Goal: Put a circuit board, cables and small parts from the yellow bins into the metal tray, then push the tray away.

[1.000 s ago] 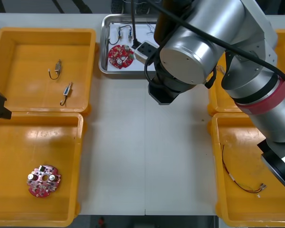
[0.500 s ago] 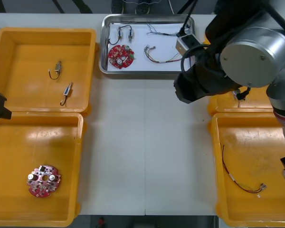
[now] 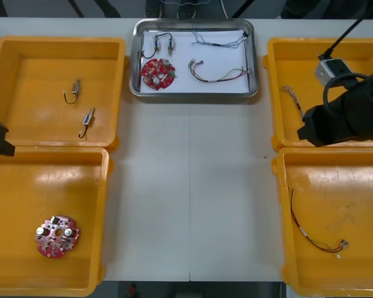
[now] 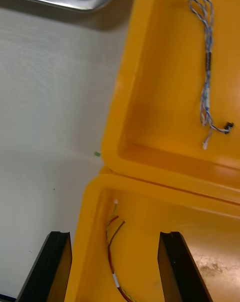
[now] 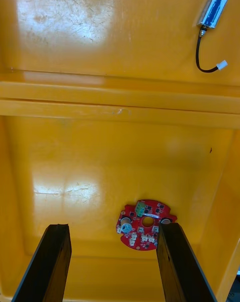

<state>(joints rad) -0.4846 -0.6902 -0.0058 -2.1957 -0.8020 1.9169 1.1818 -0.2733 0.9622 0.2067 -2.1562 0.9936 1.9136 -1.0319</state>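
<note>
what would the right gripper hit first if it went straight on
Probably the wall of the far right yellow bin, near its front left corner: the open right gripper straddles that spot, though depth is unclear.

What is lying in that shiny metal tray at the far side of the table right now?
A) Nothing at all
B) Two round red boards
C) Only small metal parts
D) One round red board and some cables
D: inside the metal tray lies a single round red circuit board, with thin cables spread next to it.
</note>
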